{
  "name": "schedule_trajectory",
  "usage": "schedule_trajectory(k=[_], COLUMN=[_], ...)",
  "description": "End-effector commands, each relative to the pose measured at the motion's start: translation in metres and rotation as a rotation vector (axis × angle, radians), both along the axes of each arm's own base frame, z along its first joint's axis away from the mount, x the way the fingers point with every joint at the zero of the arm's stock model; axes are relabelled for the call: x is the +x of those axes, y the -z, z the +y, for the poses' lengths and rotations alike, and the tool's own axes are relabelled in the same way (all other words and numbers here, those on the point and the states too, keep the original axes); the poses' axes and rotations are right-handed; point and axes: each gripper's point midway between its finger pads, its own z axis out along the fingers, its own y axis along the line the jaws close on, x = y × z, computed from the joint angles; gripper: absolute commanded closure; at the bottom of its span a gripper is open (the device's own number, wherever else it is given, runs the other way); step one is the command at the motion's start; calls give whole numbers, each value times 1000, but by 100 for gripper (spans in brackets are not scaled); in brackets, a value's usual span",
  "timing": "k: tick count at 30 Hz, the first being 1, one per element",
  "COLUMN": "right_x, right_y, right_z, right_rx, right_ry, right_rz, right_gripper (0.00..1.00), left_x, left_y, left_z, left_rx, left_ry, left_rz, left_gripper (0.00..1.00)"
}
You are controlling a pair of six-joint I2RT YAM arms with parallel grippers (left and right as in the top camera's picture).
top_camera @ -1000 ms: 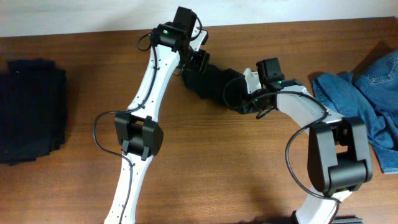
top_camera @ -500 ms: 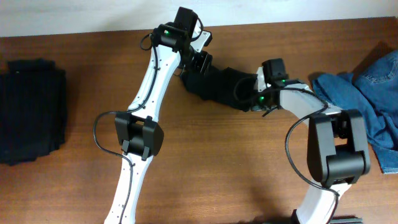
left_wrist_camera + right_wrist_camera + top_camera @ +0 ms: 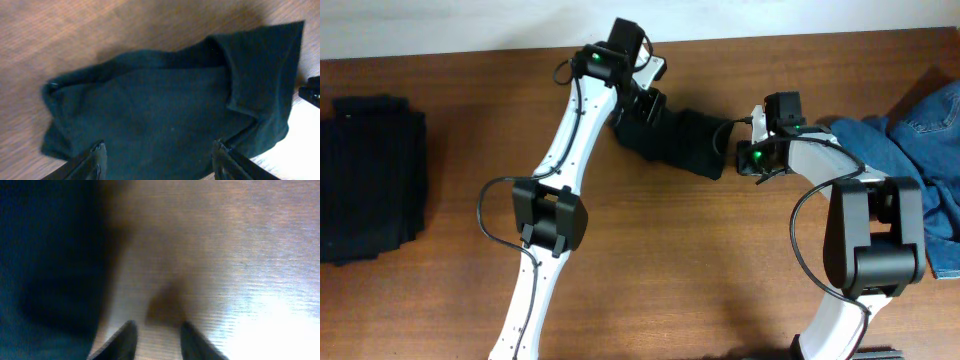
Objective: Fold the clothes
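Counting 1 black garment (image 3: 675, 140) | 1 folded stack (image 3: 370, 180) | 1 denim heap (image 3: 932, 125) | both jaws apart, empty

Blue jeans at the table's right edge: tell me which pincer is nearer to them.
Right. The right pincer sits left of the jeans, at the right end of the black garment; the left pincer hovers over that garment's far end, farther left.

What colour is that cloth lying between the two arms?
Black, perhaps very dark green; the left wrist view shows the cloth best.
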Motion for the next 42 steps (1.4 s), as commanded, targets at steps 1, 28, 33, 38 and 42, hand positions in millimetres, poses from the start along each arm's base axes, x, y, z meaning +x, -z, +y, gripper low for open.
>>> schedule_trajectory(k=[1, 28, 33, 38, 42], right_x=[-5, 20, 22, 22, 26], right_y=[14, 11, 10, 15, 8], right_z=[8, 58, 59, 49, 26], right_rx=[98, 496, 496, 461, 525], right_ry=[-3, -151, -152, -126, -57], right_rz=[40, -84, -95, -84, -96], right_gripper=[47, 1, 1, 1, 1], left_x=[-3, 17, 16, 14, 0], left_y=[7, 12, 6, 6, -6], left_z=[-5, 109, 108, 104, 73], left_rx=[-3, -4, -93, -102, -225], left_ry=[29, -299, -295, -246, -125], left_rz=[11, 168, 205, 200, 230], left_gripper=[33, 33, 34, 33, 33])
